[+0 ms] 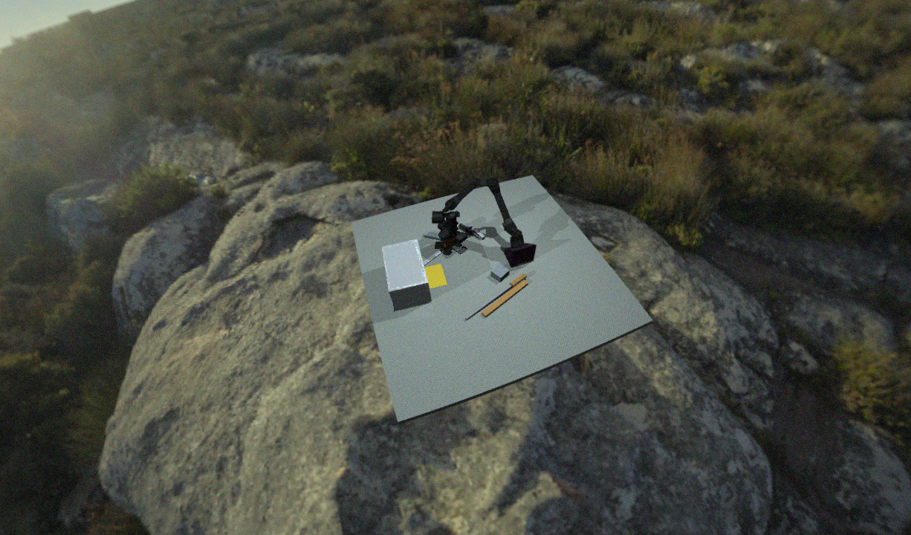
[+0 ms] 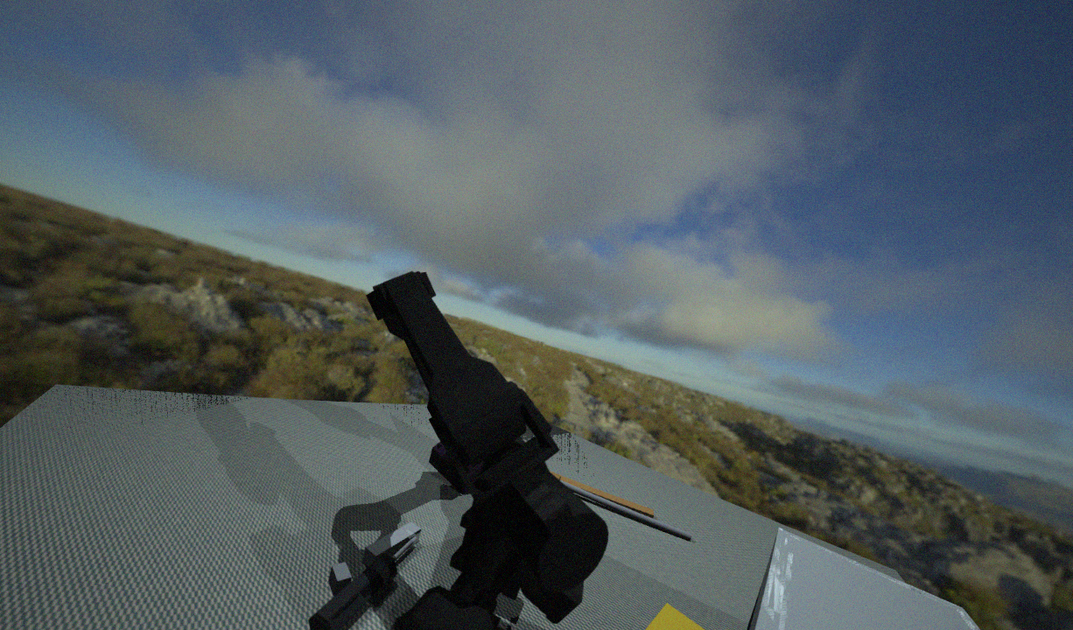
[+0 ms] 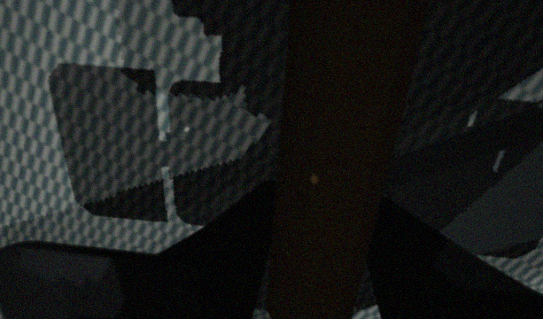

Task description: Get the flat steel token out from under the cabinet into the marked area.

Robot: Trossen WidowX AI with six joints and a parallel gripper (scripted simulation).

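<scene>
My gripper (image 1: 450,246) (image 3: 318,197) is shut on a brown-handled tool (image 3: 333,111) and holds it low over the table, just behind the yellow marked area (image 1: 436,275) (image 2: 669,619). In the top view a pale grey end of the tool (image 1: 432,256) points toward the white cabinet (image 1: 405,273) (image 2: 838,587). In the exterior view a grey-tipped end (image 2: 383,552) sticks out to the left of the arm (image 2: 477,415). The wrist view is dark and shows the handle between my two fingers. The steel token is not visible in any view.
A small grey block (image 1: 499,272), a wooden slat (image 1: 505,297) (image 2: 603,494), a short wooden piece (image 1: 519,279) and a thin dark rod (image 1: 475,313) (image 2: 641,517) lie right of the marked area. The arm's base (image 1: 519,253) stands behind them.
</scene>
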